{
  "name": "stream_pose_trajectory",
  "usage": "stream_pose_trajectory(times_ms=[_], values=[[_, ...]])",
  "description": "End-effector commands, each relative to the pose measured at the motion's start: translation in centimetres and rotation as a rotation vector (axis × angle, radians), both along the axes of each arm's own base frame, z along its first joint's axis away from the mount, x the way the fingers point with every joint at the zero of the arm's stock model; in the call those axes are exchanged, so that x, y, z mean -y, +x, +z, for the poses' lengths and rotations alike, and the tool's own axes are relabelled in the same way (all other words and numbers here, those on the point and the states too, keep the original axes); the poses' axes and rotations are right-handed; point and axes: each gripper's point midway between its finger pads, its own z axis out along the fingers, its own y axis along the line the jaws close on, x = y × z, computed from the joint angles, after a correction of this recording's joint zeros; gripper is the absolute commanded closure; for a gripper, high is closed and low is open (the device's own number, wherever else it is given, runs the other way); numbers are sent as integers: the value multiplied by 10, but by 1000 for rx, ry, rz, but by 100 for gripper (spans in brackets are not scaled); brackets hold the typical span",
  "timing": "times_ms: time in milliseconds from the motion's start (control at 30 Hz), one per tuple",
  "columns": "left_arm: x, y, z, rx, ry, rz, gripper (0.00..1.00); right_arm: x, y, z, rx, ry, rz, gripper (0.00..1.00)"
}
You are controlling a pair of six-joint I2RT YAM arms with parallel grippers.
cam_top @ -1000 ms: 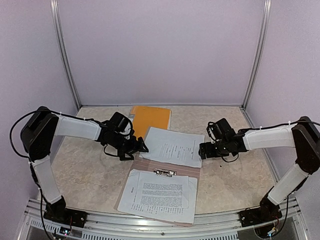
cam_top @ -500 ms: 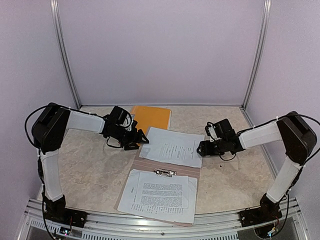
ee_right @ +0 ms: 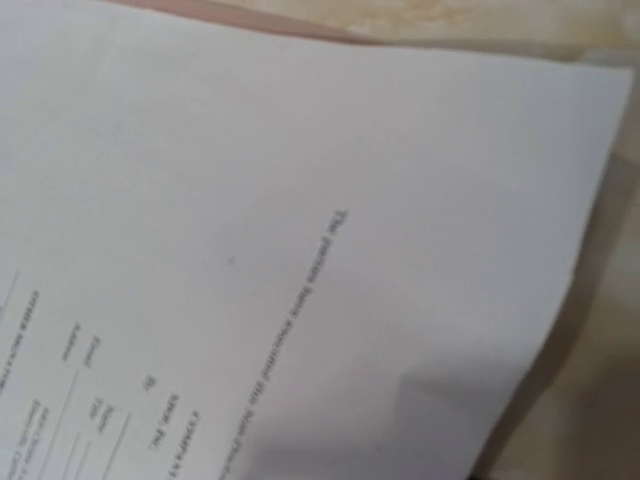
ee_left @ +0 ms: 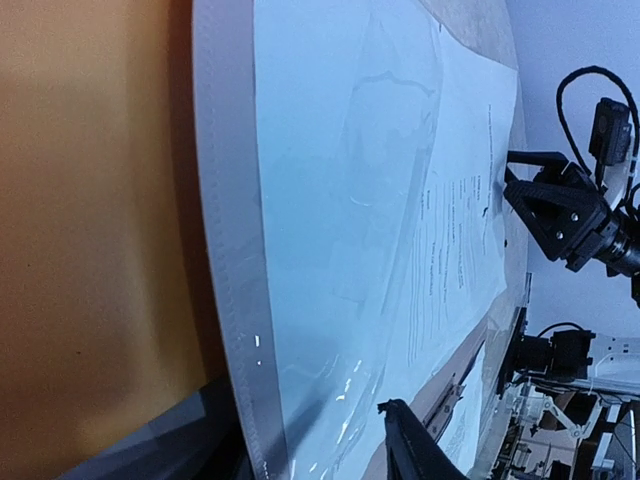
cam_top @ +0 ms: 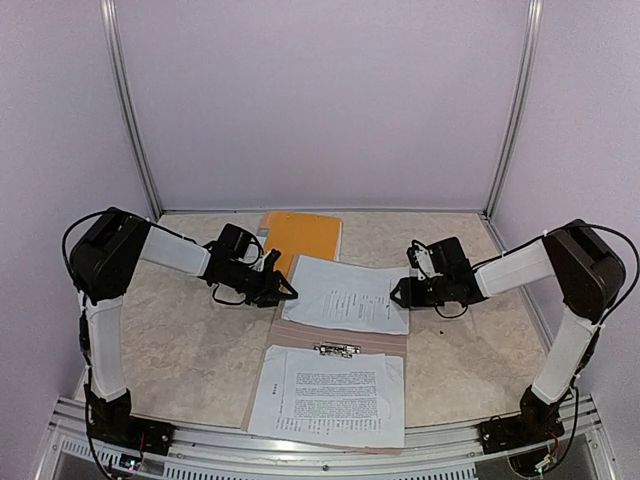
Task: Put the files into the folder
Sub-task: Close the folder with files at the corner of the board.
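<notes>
Two hands sit at the sides of a paper file, just above the open folder.

The worktop (cam_top: 180, 330) is wide and pale. In the lower middle of the top view lies the brown folder (cam_top: 382, 338), open and flat, with one file (cam_top: 330, 395) lying on it. The other file (cam_top: 345, 295) lies in the middle of the frame, over the folder's open upper half. It is thin, light and floppy, and looks shiny and slippery up close. It may sag or crease if pulled hard, so the side edges look best to hold. An orange cover (cam_top: 300, 238) lies behind, touching its top left corner. The left hand (cam_top: 283, 291) is at the file's left edge and the right hand (cam_top: 398, 293) is at its right edge. I cannot tell if either is spread or pinching. The small metal clip (cam_top: 336, 349) could snag the sheet.
</notes>
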Motion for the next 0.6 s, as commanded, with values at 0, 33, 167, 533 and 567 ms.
stream_pose_trajectory(times_ms=[0,33,167,533,567], values=[[-2,-20,-11,-53,-15,-40,67,14,-32,-46,-186,-61,27,46],[-2,-20,-8,-43,-20,-42,70,14,-31,-44,-183,-64,30,46],[0,-17,11,23,-64,-59,90,20,-24,-37,-163,-85,38,43],[0,-10,65,160,-151,-3,100,48,-1,18,-79,-152,7,21],[-2,-8,69,172,-158,18,100,50,1,25,-68,-155,2,19]])
